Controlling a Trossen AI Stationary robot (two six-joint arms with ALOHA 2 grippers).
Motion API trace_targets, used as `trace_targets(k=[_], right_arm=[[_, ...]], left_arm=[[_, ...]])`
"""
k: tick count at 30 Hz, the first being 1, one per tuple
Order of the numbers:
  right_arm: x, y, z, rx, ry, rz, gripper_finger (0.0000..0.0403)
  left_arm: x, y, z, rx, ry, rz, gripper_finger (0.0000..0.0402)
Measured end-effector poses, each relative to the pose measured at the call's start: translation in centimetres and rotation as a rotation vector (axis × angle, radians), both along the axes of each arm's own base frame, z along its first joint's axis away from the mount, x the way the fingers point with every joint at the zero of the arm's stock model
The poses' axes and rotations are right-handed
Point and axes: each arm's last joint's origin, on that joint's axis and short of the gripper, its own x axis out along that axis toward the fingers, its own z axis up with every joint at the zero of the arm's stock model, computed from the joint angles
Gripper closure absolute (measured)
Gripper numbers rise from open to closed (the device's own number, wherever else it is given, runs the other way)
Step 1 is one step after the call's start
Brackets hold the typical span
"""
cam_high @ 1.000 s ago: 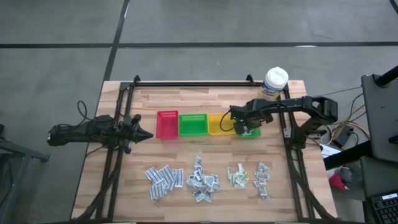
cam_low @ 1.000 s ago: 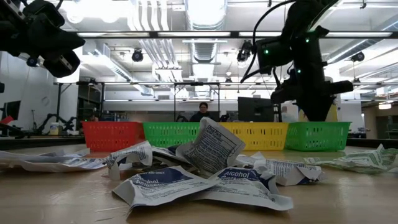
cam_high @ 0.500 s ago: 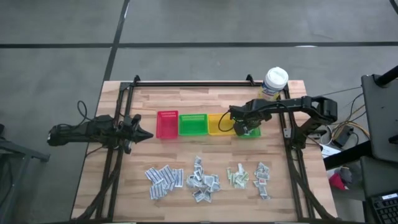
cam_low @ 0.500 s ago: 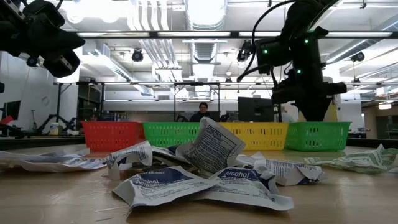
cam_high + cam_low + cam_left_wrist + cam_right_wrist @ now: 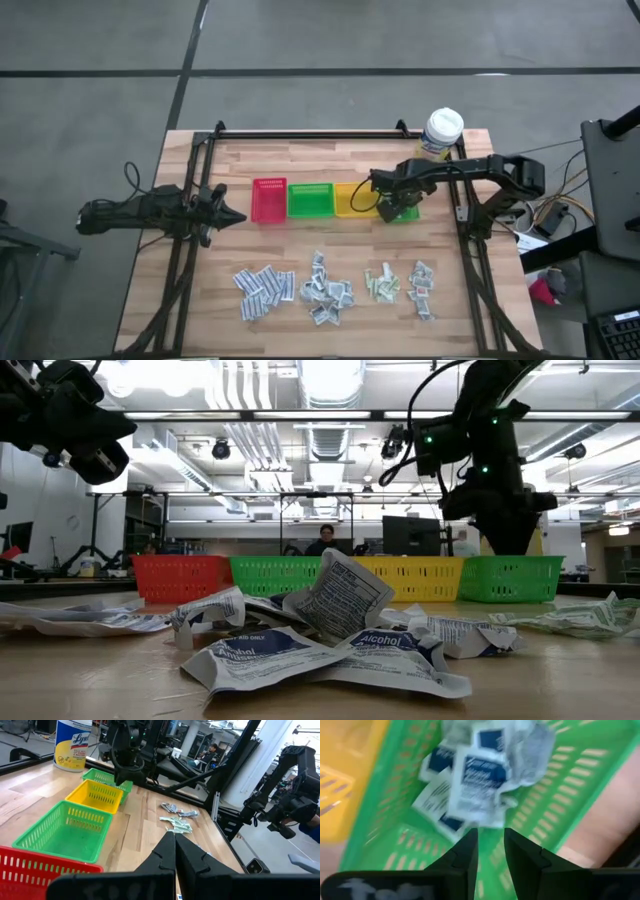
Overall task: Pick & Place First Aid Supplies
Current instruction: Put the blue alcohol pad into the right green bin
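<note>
The first aid supplies lie in several small heaps near the table's front: white-blue sachets [image 5: 265,290], grey-silver ones [image 5: 328,292], pale green ones [image 5: 382,284] and grey-white ones [image 5: 422,284]. More white-blue sachets [image 5: 480,775] lie in the right-hand green bin [image 5: 408,213]. My right gripper [image 5: 491,845] points down over that bin [image 5: 555,805], open, with nothing between its fingers. It also shows in the high view [image 5: 397,205]. My left gripper [image 5: 240,216] waits at the table's left, level and shut [image 5: 175,845].
A red bin [image 5: 269,199], a green bin [image 5: 310,200] and a yellow bin [image 5: 350,198] stand in a row left of the right-hand green bin. A wipes tub [image 5: 442,133] stands at the far right corner. Black frame rails [image 5: 310,135] border the table.
My right gripper has stayed over the right-hand green bin and has rolled a little about the line along which it points down. The left arm has kept still.
</note>
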Motion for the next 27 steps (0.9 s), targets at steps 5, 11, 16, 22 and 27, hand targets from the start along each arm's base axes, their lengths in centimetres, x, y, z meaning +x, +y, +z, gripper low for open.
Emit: trace_targets(k=[5, 11, 16, 22, 27], right_arm=[[-0.3, 0.3, 0.9, 0.04, -0.048, -0.003, 0.0306], [-1.2, 0.6, 2.7, 0.029, -0.112, -0.028, 0.0317], [-2.1, 0.9, 4.4, 0.012, -0.193, -0.034, 0.0329], [-3.1, 2.0, 6.3, -0.005, -0.293, -0.024, 0.0339], [-3.6, 3.7, 7.4, -0.005, -0.36, 0.049, 0.0337]], left_arm=[[0.0, 0.0, 0.0, 0.0, 0.0, 0.0, 0.0401], [0.0, 0.0, 0.0, 0.0, 0.0, 0.0, 0.0401], [0.0, 0.0, 0.0, 0.0, 0.0, 0.0, 0.0401], [0.0, 0.0, 0.0, 0.0, 0.0, 0.0, 0.0401], [0.0, 0.0, 0.0, 0.0, 0.0, 0.0, 0.0401]])
